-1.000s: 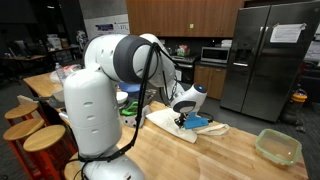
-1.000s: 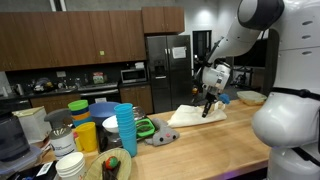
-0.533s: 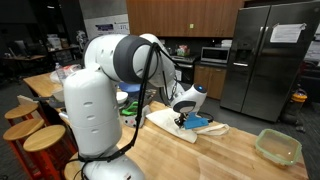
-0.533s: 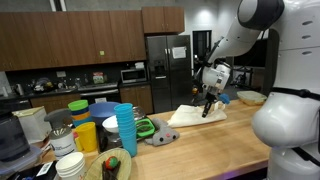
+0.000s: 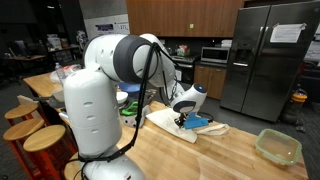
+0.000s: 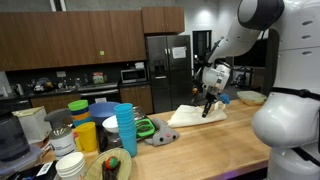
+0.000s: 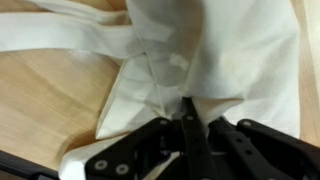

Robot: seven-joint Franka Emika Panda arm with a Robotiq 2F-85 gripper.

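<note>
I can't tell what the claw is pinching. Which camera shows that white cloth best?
The wrist view: the white cloth fills the picture, folds and seam plain, with the claw shut on a fold. In both exterior views the cloth is only a small pale patch on the counter, under the claw.

Kitchen-type rm, even indoor light. Wood upper cabinets [image 5: 180, 18] run along the back wall, w/ a silver microwave [image 5: 213, 55] on the rear counter below. Stainless double-door fridge [image 5: 265, 60] stands beside them, seen in both exterior views, w/ a paper sheet [image 5: 285, 33] on one door. Foreground: light butcher-block countertop [image 5: 210, 160]. Round wood stools [image 5: 28, 128] on red frames sit just beside it. White poster [image 5: 108, 25] on the far wall.
</note>
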